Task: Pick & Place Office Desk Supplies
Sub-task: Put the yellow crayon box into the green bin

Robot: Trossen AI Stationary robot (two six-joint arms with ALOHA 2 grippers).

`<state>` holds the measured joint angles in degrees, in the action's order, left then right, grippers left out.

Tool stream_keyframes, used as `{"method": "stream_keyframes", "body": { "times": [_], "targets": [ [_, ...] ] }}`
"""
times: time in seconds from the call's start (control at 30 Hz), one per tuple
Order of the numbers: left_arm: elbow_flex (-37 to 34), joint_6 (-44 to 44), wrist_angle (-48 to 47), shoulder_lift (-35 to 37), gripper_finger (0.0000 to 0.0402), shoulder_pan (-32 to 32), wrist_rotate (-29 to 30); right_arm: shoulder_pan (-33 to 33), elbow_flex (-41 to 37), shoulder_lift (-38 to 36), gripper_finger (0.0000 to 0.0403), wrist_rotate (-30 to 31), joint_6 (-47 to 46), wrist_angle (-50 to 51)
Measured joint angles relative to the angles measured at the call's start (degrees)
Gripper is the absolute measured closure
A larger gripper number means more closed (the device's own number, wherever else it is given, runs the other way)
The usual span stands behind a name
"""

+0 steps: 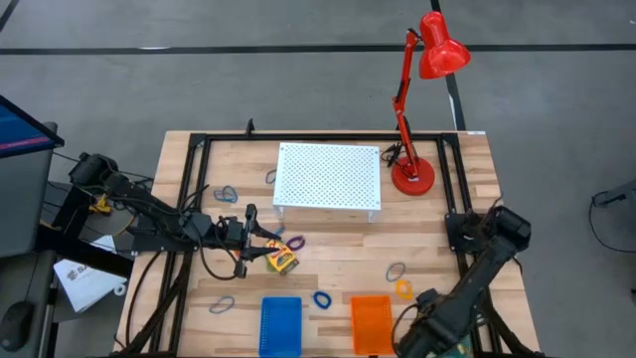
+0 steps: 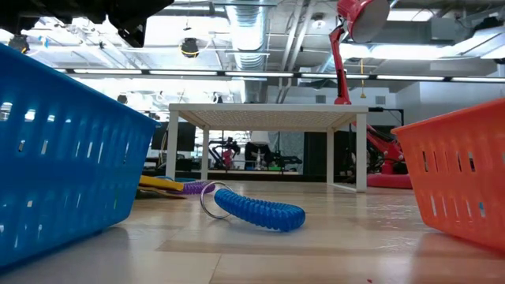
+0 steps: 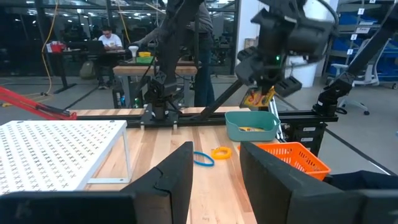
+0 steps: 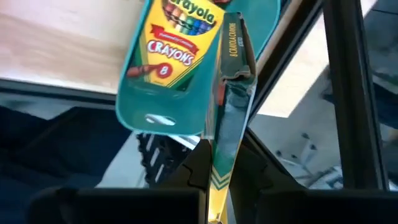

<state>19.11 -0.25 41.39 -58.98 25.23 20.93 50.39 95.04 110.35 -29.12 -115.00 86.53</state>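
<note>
My right gripper (image 3: 263, 86) is shut on a yellow-green crayon box (image 3: 257, 98) and holds it above a teal bin (image 3: 251, 126) at the table's right edge. Another crayon box (image 4: 176, 38) lies inside that bin. My left gripper (image 1: 260, 239) stands open and level over the table's left middle, nothing between its fingers (image 3: 180, 174). Just right of it, a crayon box (image 1: 281, 260) lies flat on the table beside a purple loop (image 1: 295, 242). A blue loop (image 1: 322, 298), an orange loop (image 1: 403, 288) and a grey loop (image 1: 396, 270) lie on the wood. My right gripper pinches the crayon box between its two fingers, on the two broad faces near one end (image 4: 219, 163). The fingers slant down from above. The box is lifted clear and reaches past the fingertips, edge-on, its far end (image 4: 233, 43) over the teal bin.
A blue basket (image 1: 280, 325) and an orange basket (image 1: 371, 323) stand at the near edge. The white perforated stand (image 1: 328, 177) and the red lamp (image 1: 412, 174) occupy the far middle. More grey loops (image 1: 227, 193) (image 1: 221, 305) lie at the left. A black frame (image 1: 199, 144) runs around the table.
</note>
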Motion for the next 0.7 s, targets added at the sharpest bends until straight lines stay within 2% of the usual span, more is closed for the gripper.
{"method": "stream_keyframes", "body": {
  "times": [0.3, 0.63, 0.7],
  "targets": [
    [0.00, 0.00, 0.01, 0.00, 0.0274, 0.00, -1.38, -1.85, -0.02, 5.72, 0.0377, -4.13, 9.68, 1.62],
    [0.00, 0.00, 0.02, 0.00, 0.0274, 0.00, -1.36, -2.52, -0.07, 8.53, 0.0377, -5.11, 15.60, 2.95],
    [0.00, -0.01, 0.02, 0.00, 0.0274, 0.00, -1.36, -2.78, -0.02, 8.79, 0.0363, -5.29, 17.01, 3.24]
  ]
}}
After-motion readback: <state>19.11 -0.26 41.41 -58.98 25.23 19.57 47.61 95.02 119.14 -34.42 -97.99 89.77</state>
